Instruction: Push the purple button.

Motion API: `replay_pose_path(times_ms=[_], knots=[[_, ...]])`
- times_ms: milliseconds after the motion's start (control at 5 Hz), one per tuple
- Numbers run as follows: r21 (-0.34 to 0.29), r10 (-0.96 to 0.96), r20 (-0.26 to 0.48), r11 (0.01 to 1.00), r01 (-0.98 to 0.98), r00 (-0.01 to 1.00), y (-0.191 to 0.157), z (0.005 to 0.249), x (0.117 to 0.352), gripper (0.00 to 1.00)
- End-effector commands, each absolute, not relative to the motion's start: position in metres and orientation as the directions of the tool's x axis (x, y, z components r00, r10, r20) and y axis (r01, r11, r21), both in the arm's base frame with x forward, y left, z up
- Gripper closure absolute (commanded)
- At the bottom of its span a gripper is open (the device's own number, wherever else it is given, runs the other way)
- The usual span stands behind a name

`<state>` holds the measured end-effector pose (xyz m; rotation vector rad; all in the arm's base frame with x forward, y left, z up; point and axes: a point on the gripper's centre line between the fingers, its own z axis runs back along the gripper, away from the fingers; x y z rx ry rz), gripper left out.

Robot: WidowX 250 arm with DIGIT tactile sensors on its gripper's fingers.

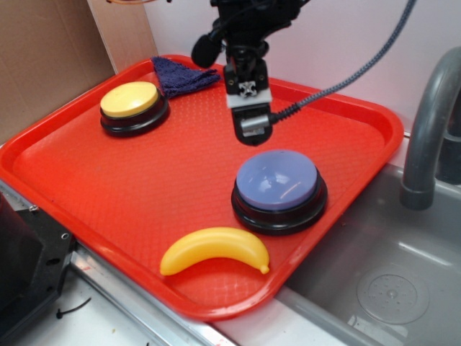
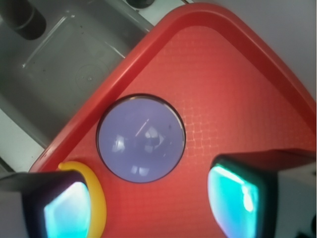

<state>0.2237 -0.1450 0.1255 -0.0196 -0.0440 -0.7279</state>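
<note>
Nearest the exterior camera, a yellow banana [image 1: 215, 249] lies on the red tray [image 1: 108, 187], below and ahead of the tool [image 1: 252, 130]. Just beyond it sits the purple button [image 1: 278, 182], under and slightly in front of the tool, untouched. In the wrist view the tool's fingers [image 2: 237, 198] stand wide apart, holding nothing. Farther left sit a yellow button [image 1: 130, 101] and blue cloth [image 1: 180, 75].

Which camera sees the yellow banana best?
The exterior view: the whole banana lies on the red tray near the purple button. The wrist view shows only a curved yellow sliver, mostly hidden behind a finger.
</note>
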Motion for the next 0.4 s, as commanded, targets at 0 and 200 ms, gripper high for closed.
replay_pose_path(times_ms=[0,200], knots=[[0.025,-0.641,0.177,0.762,0.648,0.747,-0.1445,0.1646,0.2234,0.00],[0.049,-0.622,0.218,0.777,0.628,0.752,-0.1438,0.1744,0.2179,0.00]])
